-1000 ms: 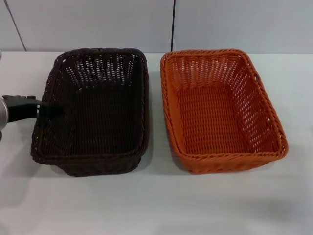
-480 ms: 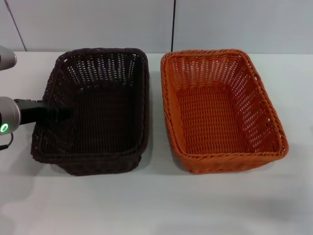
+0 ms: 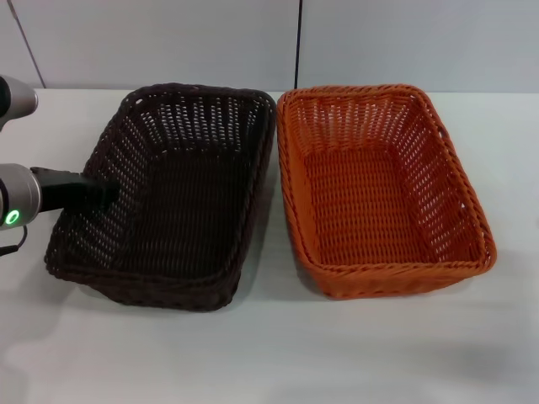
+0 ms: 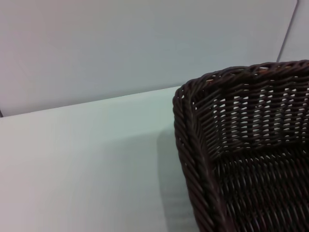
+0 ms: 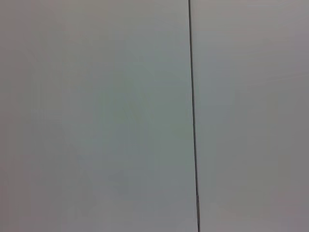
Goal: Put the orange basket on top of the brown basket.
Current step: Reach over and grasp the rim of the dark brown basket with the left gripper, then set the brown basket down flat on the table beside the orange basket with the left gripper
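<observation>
The left pincer (image 3: 101, 192) reaches in from the robot's left and sits at the left wall of the brown basket (image 3: 177, 194), its black fingers at the rim; whether they clamp it cannot be told. The brown basket is skewed, its far corner touching the orange basket (image 3: 379, 185), which lies on the white table (image 3: 337, 353) beyond it from the pincer.

Head view downward; left wrist close on brown basket (image 4: 241, 145) corner.
</observation>
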`<state>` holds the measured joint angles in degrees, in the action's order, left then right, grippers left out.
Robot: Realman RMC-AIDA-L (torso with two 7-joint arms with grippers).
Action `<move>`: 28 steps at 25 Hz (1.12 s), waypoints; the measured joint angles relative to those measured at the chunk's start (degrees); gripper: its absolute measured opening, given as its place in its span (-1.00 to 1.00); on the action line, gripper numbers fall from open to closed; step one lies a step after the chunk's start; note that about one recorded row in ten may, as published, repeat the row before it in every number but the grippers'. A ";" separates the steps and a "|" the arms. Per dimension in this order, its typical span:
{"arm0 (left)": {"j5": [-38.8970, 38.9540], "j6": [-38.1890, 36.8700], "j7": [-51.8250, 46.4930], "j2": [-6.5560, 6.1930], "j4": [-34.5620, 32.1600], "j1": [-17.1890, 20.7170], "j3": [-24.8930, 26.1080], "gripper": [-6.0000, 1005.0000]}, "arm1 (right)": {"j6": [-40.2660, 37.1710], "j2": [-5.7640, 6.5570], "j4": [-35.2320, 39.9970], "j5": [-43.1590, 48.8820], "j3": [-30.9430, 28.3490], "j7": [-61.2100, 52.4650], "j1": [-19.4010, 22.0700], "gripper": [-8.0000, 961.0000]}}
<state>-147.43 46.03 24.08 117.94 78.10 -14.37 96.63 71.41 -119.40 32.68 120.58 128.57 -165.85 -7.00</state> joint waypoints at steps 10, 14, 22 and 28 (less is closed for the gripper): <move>0.36 2.04 8.67 -0.19 6.50 2.29 1.53 -0.39 | 0.05 0.05 0.26 0.00 -0.02 0.00 0.00 0.72; 4.55 8.77 18.56 -0.20 10.11 1.98 7.26 -0.46 | 0.11 0.05 0.44 0.00 0.01 0.00 0.14 0.72; 20.50 28.90 41.73 -0.41 10.81 -2.78 23.85 -0.51 | 1.28 -0.11 0.97 0.01 0.25 0.00 0.76 0.72; 21.11 41.78 49.02 -2.33 7.89 -9.23 33.81 -0.55 | 3.15 -0.14 1.34 0.08 1.54 0.00 0.93 0.72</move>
<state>-126.32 87.81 73.09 115.61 85.98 -23.60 130.44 74.56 -119.55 34.02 120.66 130.10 -165.85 -6.07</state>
